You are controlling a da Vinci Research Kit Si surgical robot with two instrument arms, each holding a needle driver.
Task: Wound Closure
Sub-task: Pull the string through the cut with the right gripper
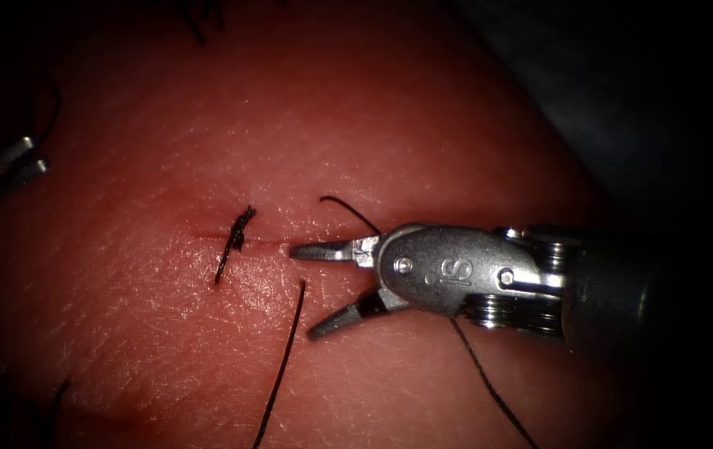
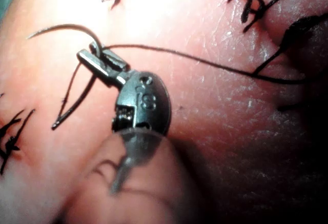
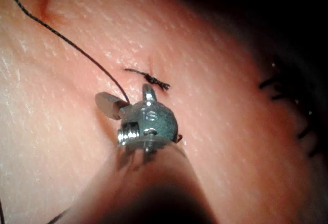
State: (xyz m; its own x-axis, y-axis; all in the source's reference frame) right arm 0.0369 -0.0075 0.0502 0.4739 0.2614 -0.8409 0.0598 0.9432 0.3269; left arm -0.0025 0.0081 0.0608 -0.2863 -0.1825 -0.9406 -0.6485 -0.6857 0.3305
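R tool (image 1: 311, 291): jaws apart, holding nothing, just right of knot, over tissue (image 1: 423, 125).
L tool (image 2: 95, 60): jaws clamped on needle (image 2: 61, 28) around its middle; needle off tissue.
Thread (image 2: 205, 62): runs from needle across tissue.
Knot (image 1: 238, 234): on cut (image 1: 207, 237), tails short.

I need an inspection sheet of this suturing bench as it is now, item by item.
Surface: tissue, short cut bearing one knot.
Job's things: needle off the tissue; thread lies across it.
Clutter: thread end beside the knot.
Grippers: left tool shut on the needle around its middle; right tool fingers open, holding nothing, right of the knot.
Cables: nothing seen.
Surroundings: nothing seen.
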